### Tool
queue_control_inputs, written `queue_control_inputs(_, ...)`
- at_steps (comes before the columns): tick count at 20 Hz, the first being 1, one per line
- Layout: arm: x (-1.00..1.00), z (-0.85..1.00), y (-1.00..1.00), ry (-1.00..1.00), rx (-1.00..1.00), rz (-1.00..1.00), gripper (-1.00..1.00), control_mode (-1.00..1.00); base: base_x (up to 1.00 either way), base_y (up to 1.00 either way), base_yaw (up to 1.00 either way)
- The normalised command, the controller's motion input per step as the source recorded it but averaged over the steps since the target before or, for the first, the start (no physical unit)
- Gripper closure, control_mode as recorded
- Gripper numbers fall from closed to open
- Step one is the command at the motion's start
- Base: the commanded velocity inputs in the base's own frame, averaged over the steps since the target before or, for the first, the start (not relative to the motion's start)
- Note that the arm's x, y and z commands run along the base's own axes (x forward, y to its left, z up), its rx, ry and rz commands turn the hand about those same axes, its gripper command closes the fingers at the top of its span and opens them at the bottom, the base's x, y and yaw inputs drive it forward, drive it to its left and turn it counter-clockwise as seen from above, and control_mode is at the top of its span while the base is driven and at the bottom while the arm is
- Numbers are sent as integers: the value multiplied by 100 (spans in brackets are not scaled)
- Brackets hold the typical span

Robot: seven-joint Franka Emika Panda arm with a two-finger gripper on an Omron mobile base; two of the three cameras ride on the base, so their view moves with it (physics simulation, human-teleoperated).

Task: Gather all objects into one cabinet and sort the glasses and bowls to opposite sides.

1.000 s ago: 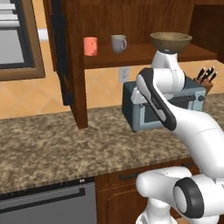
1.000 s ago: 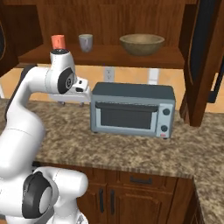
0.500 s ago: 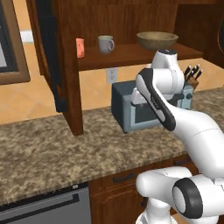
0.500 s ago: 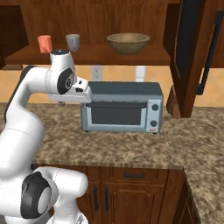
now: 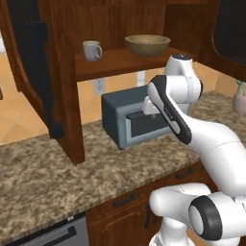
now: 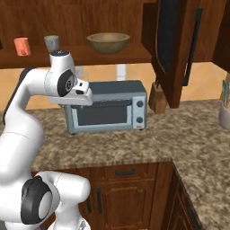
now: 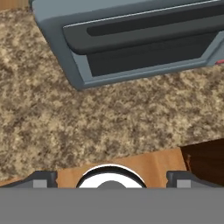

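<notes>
On the cabinet [image 6: 130, 55] shelf stand a coral-orange cup [image 6: 21, 46], a grey mug [image 6: 51, 42] and a wide tan-brown bowl [image 6: 108, 42] from left to right. The left base view shows the mug [image 5: 91, 50] and the bowl [image 5: 146, 44] on the same cabinet [image 5: 120, 62] shelf. My gripper [image 7: 112, 178] is open and holds nothing, its fingertips [image 7: 41, 178] spread wide. It looks down at the granite counter in front of the toaster oven, well below the shelf. The cabinet's glass door [image 6: 173, 49] hangs open at the right.
A grey toaster oven [image 6: 105, 110] sits on the speckled counter [image 6: 179, 139] under the shelf, also seen as the oven [image 5: 129, 122] behind my arm. A knife block [image 6: 157, 99] stands right of it. A utensil jar [image 6: 224, 105] is at the far right. Another dark door [image 5: 33, 72] hangs left.
The whole scene has slid left in both base views, so the base has turned to the right. The gripper stays open and the shelf items have not moved.
</notes>
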Motion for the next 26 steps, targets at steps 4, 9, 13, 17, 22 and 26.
queue_control_inputs(4, 0, 0, 0, 0, 0, 0, -100, 100, -29, -5, -35)
queue_control_inputs(9, 0, 0, 0, 0, 0, 0, -100, 100, -51, -15, -32)
queue_control_inputs(13, 0, 0, 0, 0, 0, 0, -100, 100, -87, -23, -27)
queue_control_inputs(17, 0, 0, 0, 0, 0, 0, -100, 100, -65, -16, -32)
queue_control_inputs(22, 0, 0, 0, 0, 0, 0, -100, 100, -36, -8, -40)
queue_control_inputs(26, 0, 0, 0, 0, 0, 0, -100, 100, -36, -11, -39)
